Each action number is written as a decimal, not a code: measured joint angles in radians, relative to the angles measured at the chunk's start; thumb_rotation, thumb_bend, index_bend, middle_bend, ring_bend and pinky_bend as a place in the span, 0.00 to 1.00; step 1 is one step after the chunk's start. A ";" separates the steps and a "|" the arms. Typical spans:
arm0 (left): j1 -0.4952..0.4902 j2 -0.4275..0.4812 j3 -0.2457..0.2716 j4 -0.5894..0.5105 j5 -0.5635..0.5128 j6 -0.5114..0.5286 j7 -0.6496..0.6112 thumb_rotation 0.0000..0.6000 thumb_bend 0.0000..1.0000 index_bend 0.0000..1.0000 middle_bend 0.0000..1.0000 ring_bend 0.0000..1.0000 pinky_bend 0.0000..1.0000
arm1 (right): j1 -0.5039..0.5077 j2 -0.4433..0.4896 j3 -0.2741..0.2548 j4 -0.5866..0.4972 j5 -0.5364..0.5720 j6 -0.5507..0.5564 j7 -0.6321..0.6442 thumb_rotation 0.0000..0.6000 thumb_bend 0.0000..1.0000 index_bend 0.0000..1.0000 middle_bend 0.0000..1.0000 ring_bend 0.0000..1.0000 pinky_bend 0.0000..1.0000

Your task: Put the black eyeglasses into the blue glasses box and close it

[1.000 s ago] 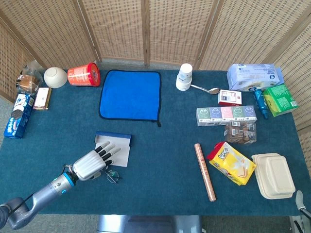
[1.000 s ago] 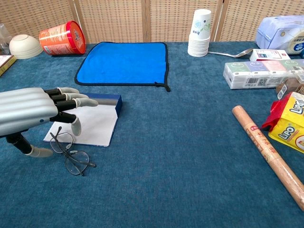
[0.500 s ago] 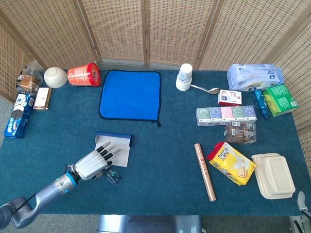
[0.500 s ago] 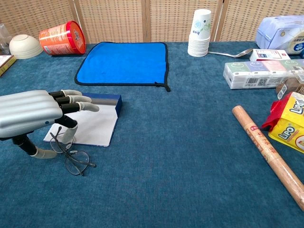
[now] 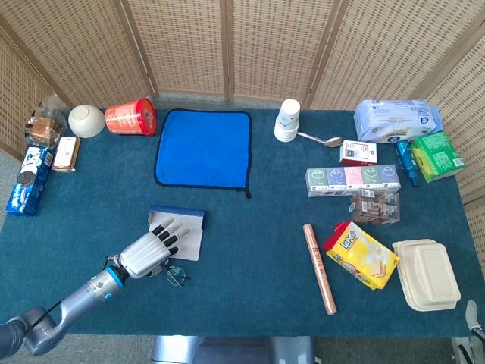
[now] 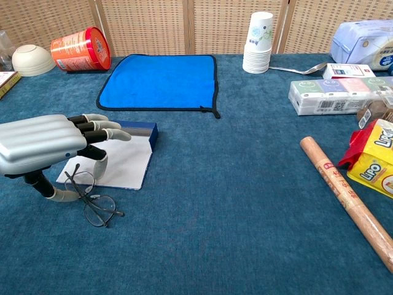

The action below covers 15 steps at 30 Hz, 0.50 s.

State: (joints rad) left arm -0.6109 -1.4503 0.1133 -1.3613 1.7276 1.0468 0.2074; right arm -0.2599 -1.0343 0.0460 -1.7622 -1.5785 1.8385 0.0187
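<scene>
- My left arm (image 5: 72, 304) came in from the near-left corner of the table (image 5: 250, 265), forearm angled up and to the right across the cloth.
- My left hand (image 5: 144, 254) was palm down, low over the table, its back level in the chest view.
- Its fingers (image 6: 101, 128) were stretched forward and slightly apart, tips pointing away from me.
- The thumb (image 6: 61, 195) hung down below the palm, tip at the table surface; I couldn't tell whether it pressed on anything.
- I held nothing in that hand.
- My right hand showed only partly, at the lower right edge of the head view.
</scene>
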 measured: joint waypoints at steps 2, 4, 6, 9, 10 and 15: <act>-0.001 0.000 0.000 -0.003 -0.003 -0.005 0.001 1.00 0.17 0.45 0.06 0.00 0.00 | -0.001 0.000 0.000 0.001 0.001 0.000 0.002 0.63 0.45 0.15 0.29 0.18 0.20; -0.003 -0.002 0.000 -0.003 -0.005 -0.010 0.005 1.00 0.17 0.45 0.06 0.00 0.00 | -0.002 0.000 0.001 0.002 0.003 0.001 0.004 0.63 0.44 0.15 0.29 0.18 0.20; -0.005 -0.006 0.002 -0.004 -0.006 -0.016 0.008 1.00 0.17 0.45 0.06 0.00 0.00 | -0.003 0.000 0.000 0.004 0.003 0.001 0.006 0.63 0.44 0.15 0.29 0.18 0.20; -0.007 -0.013 0.003 -0.002 -0.007 -0.023 0.017 1.00 0.17 0.49 0.06 0.00 0.00 | -0.005 0.001 0.000 0.006 0.004 0.002 0.010 0.63 0.44 0.15 0.29 0.18 0.20; -0.008 -0.014 0.003 -0.002 -0.008 -0.024 0.019 1.00 0.17 0.52 0.06 0.00 0.00 | -0.006 0.001 0.000 0.006 0.005 0.004 0.011 0.63 0.44 0.15 0.29 0.18 0.20; -0.010 -0.017 -0.002 -0.003 -0.010 -0.019 0.027 1.00 0.17 0.63 0.08 0.00 0.00 | -0.012 0.004 0.000 0.007 0.005 0.012 0.015 0.64 0.44 0.15 0.29 0.18 0.20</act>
State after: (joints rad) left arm -0.6205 -1.4668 0.1115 -1.3640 1.7179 1.0274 0.2344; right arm -0.2716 -1.0305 0.0459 -1.7555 -1.5735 1.8504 0.0337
